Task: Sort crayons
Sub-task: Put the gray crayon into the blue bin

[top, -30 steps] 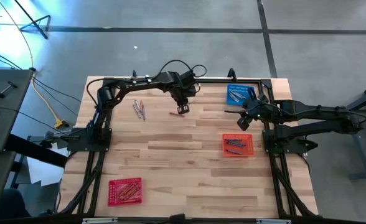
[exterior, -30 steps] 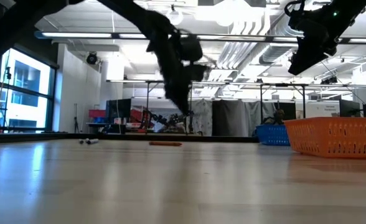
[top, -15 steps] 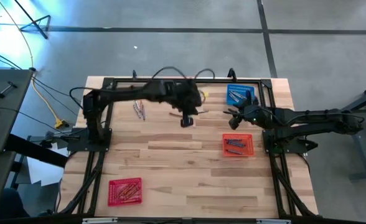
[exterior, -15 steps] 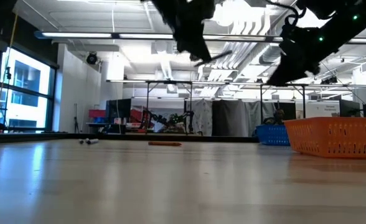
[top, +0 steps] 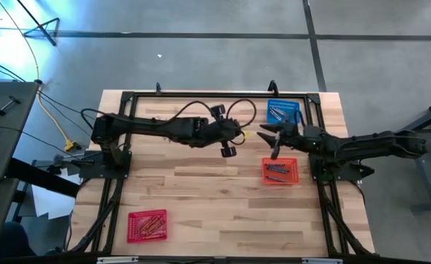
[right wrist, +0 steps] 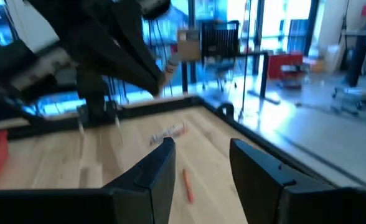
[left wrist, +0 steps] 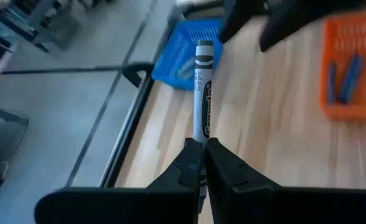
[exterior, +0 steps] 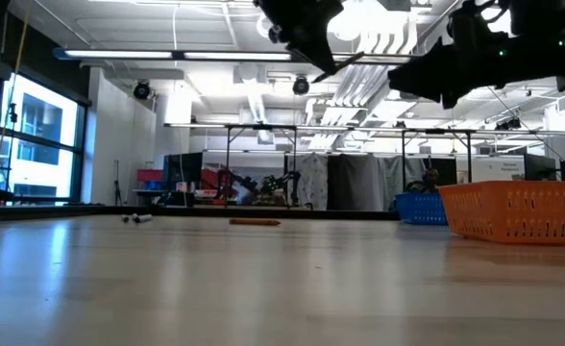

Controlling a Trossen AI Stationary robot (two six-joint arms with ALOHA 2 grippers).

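Sorting partly done: baskets already hold crayons; loose ones remain on the table. Left gripper pinches a grey crayon aloft mid-table; right gripper gapes empty just beside.

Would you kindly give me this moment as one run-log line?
left gripper: shut on grey crayon, raised mid-table | right gripper: fingers open, empty, facing it | orange basket: holds blue crayons

The lower end of the grey crayon is hidden, seemingly pinched, inside the left gripper.
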